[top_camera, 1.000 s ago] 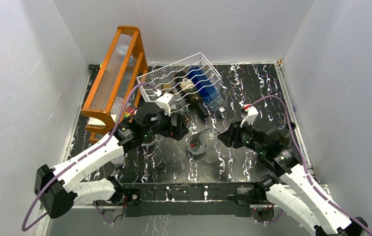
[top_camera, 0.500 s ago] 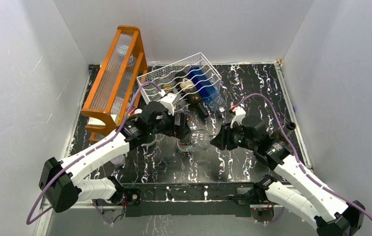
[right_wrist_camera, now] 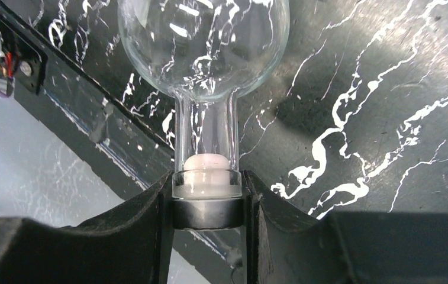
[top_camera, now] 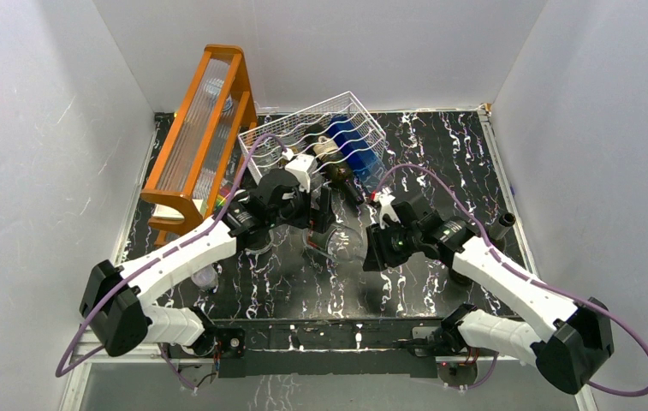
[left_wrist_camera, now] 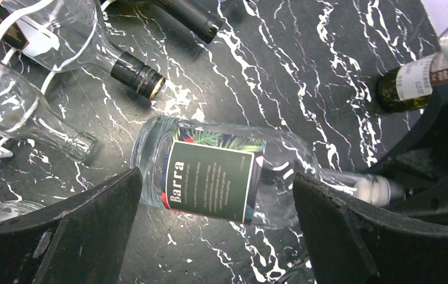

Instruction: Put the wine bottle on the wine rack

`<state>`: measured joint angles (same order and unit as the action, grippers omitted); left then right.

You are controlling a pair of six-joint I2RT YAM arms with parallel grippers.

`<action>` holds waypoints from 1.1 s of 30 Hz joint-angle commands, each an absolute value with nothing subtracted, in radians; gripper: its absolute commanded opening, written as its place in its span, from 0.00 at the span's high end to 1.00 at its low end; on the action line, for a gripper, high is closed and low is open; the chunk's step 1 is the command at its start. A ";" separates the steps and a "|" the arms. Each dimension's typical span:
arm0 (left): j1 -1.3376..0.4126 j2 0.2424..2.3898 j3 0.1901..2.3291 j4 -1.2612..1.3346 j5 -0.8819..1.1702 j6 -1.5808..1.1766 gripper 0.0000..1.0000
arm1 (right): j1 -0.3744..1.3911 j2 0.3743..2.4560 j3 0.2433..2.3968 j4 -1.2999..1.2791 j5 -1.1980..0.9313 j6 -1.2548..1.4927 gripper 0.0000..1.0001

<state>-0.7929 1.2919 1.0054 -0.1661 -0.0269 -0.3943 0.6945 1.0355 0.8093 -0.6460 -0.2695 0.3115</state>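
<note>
A clear wine bottle (top_camera: 335,244) with a dark green "Barra" label (left_wrist_camera: 212,180) lies roughly level over the black marbled table, in front of the rack. My right gripper (right_wrist_camera: 208,198) is shut on its neck end, on the dark cap below the white stopper; the round shoulder (right_wrist_camera: 203,41) points away from it. My left gripper (left_wrist_camera: 215,183) hangs open just above the bottle's body, one finger (left_wrist_camera: 91,219) on each side, not touching. The white wire wine rack (top_camera: 337,98) stands tilted at the back and holds several bottles.
A tall orange wooden frame (top_camera: 205,120) stands left of the rack. A blue bottle (top_camera: 354,145) and dark bottles (top_camera: 337,171) lie in the rack, necks toward me (left_wrist_camera: 135,74). A brown labelled bottle (left_wrist_camera: 413,89) is by the right arm. A small black cylinder (top_camera: 507,223) stands at the right.
The right arm has moved down and toward me, still gripping the bottle's neck. The left gripper has moved only a little and hangs over the bottle's body.
</note>
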 commanded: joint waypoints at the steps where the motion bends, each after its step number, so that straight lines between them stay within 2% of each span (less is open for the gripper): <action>1: -0.787 1.336 1.072 -0.213 -0.117 -0.417 0.02 | 0.698 1.100 0.855 -0.674 -0.294 0.276 0.82; 9: -0.785 1.293 1.084 -0.248 -0.222 -0.423 0.02 | 0.699 1.195 0.817 -0.563 -0.306 0.272 0.81; 18: -0.785 1.165 1.091 -0.262 -0.174 -0.387 0.02 | 0.772 1.278 0.798 -0.435 -0.297 0.277 0.78; 24: -0.785 1.092 1.109 -0.300 -0.206 -0.362 0.02 | 0.824 1.332 0.792 -0.362 -0.157 0.371 0.78; 31: -0.785 1.050 1.125 -0.324 -0.234 -0.335 0.02 | 0.871 1.406 0.769 -0.257 -0.075 0.360 0.70; 33: -0.785 1.037 1.130 -0.332 -0.235 -0.328 0.02 | 0.876 1.427 0.768 -0.241 -0.077 0.347 0.62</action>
<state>-0.7891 1.0744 1.0828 -0.3092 -0.2169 -0.3500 0.8768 1.4109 0.7559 -0.3592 -0.1406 0.3370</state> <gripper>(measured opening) 0.981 0.478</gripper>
